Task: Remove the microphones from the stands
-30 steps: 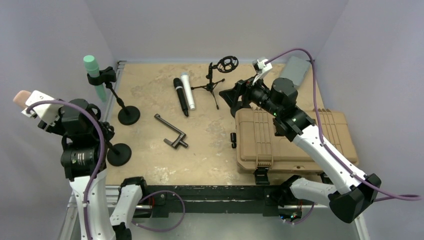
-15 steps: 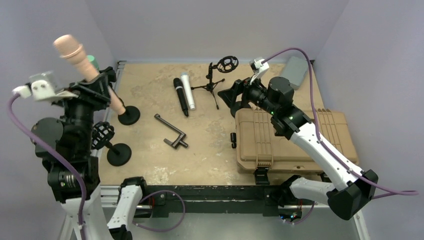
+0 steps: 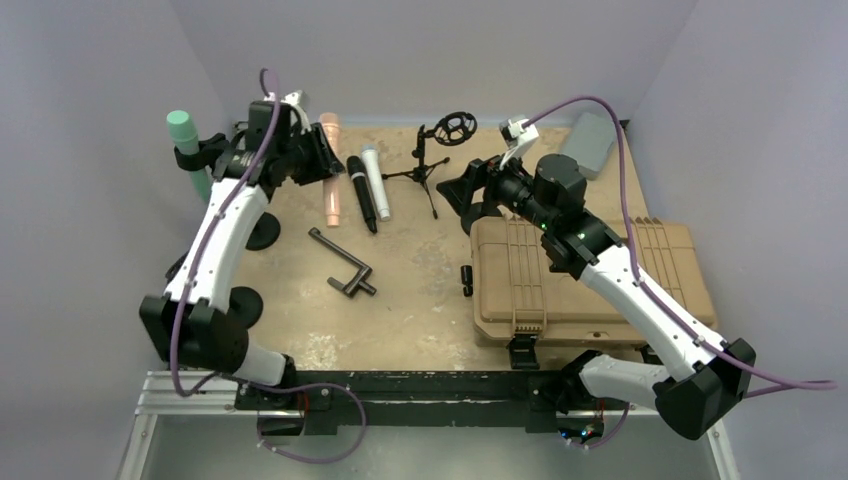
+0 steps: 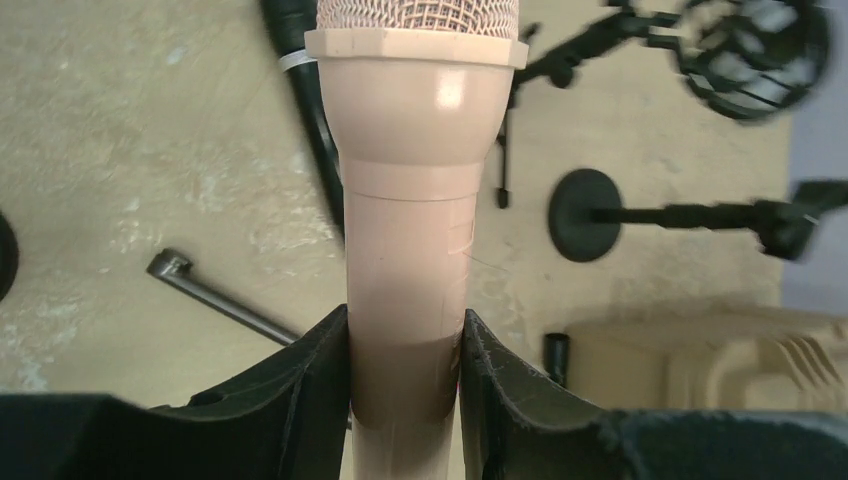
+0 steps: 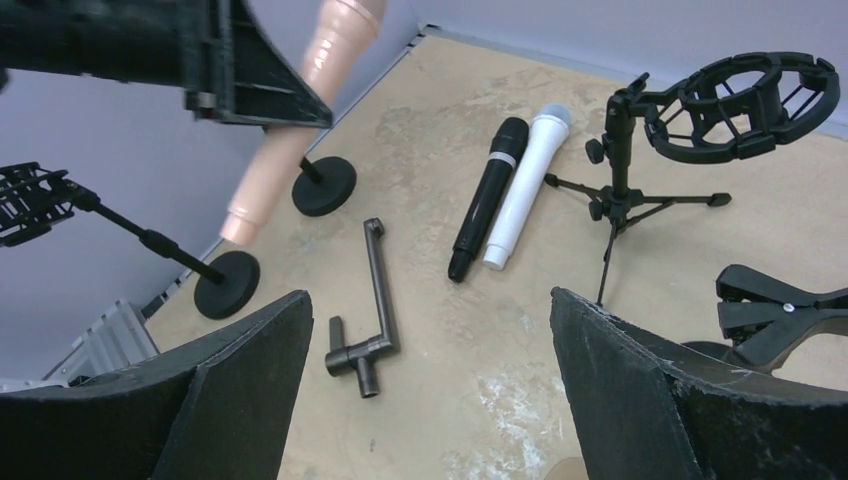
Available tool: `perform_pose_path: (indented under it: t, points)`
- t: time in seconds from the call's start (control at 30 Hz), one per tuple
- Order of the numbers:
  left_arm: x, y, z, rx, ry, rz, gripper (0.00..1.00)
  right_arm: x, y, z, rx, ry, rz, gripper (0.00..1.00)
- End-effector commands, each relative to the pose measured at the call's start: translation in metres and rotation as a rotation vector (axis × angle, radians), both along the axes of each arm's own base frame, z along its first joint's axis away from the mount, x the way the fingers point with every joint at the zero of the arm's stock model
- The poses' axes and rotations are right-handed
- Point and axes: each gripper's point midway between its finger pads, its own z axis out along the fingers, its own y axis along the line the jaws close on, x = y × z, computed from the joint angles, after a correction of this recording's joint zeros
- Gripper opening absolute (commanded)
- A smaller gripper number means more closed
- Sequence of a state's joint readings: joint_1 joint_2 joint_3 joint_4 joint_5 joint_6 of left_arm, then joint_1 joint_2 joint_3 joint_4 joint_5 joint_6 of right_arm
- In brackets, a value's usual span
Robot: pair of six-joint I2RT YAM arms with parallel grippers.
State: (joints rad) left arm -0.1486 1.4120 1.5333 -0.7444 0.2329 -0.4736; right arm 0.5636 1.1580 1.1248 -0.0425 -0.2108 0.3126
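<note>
Counter [image 3: 420, 290] cluttered: left claw [image 4: 405, 330] pinching peach microphone [image 4: 410, 230], right claw [image 5: 425, 300] spread; a loose pinch could drop it onto the black microphone [image 3: 361, 192].

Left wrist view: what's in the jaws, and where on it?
The left gripper holds the peach microphone by its handle, below the grille head. The right gripper holds nothing.

Peach microphone [image 4: 410, 200] ends off-frame (wrist view)

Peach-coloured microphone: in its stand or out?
Out. The left gripper is shut on the peach-coloured microphone, holding it in the air above the sandy table; nothing else grips it.
</note>
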Motion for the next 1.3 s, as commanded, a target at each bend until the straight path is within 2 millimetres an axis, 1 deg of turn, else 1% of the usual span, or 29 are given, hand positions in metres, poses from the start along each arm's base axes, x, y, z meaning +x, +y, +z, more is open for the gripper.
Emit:
perform_pose_path:
  t: [0.0, 0.03, 0.07, 0.2, 0.33, 0.43, 0.57, 0.63, 0.7, 0.8, 0.87, 1.0, 1.13, 1.27]
  points:
    - [0.034, 0.036, -0.039, 0.14, 0.105, 0.24, 0.0, -0.002, -0.012, 0.026, 0.018, -0.058, -0.049, 0.87]
    - [0.042, 0.042, -0.055, 0.166, 0.151, 0.284, 0.0, -0.003, -0.015, 0.029, 0.018, -0.065, -0.058, 0.87]
    - [0.049, 0.045, -0.066, 0.182, 0.182, 0.306, 0.0, -0.004, -0.017, 0.033, 0.021, -0.072, -0.066, 0.87]
    - [0.081, 0.047, -0.114, 0.244, 0.263, 0.345, 0.0, -0.008, -0.024, 0.039, 0.027, -0.084, -0.088, 0.87]
    - [0.103, 0.049, -0.148, 0.28, 0.315, 0.377, 0.0, -0.007, -0.03, 0.042, 0.018, -0.08, -0.117, 0.87]
    - [0.114, 0.045, -0.17, 0.281, 0.331, 0.354, 0.0, -0.007, -0.03, 0.042, 0.02, -0.07, -0.12, 0.87]
    - [0.122, 0.029, -0.204, 0.224, 0.399, 0.273, 0.0, -0.006, -0.026, 0.041, 0.029, -0.054, -0.109, 0.87]
    - [0.125, 0.02, -0.215, 0.196, 0.429, 0.242, 0.0, -0.004, -0.023, 0.039, 0.031, -0.045, -0.105, 0.86]
    - [0.126, 0.013, -0.225, 0.171, 0.452, 0.218, 0.02, -0.001, -0.021, 0.037, 0.028, -0.031, -0.101, 0.86]
    - [0.127, 0.011, -0.232, 0.166, 0.469, 0.206, 0.11, 0.001, -0.017, 0.033, 0.032, -0.014, -0.093, 0.85]
    - [0.126, 0.008, -0.235, 0.157, 0.482, 0.198, 0.22, 0.002, -0.014, 0.032, 0.037, -0.004, -0.087, 0.85]
    - [0.123, 0.004, -0.241, 0.14, 0.504, 0.188, 0.34, 0.003, -0.006, 0.029, 0.052, 0.024, -0.059, 0.84]
    - [0.12, 0.003, -0.24, 0.143, 0.512, 0.184, 0.43, 0.003, -0.002, 0.027, 0.067, 0.04, -0.046, 0.84]
    - [0.12, 0.0, -0.234, 0.124, 0.504, 0.178, 0.6, 0.003, 0.0, 0.021, 0.069, 0.055, -0.041, 0.83]
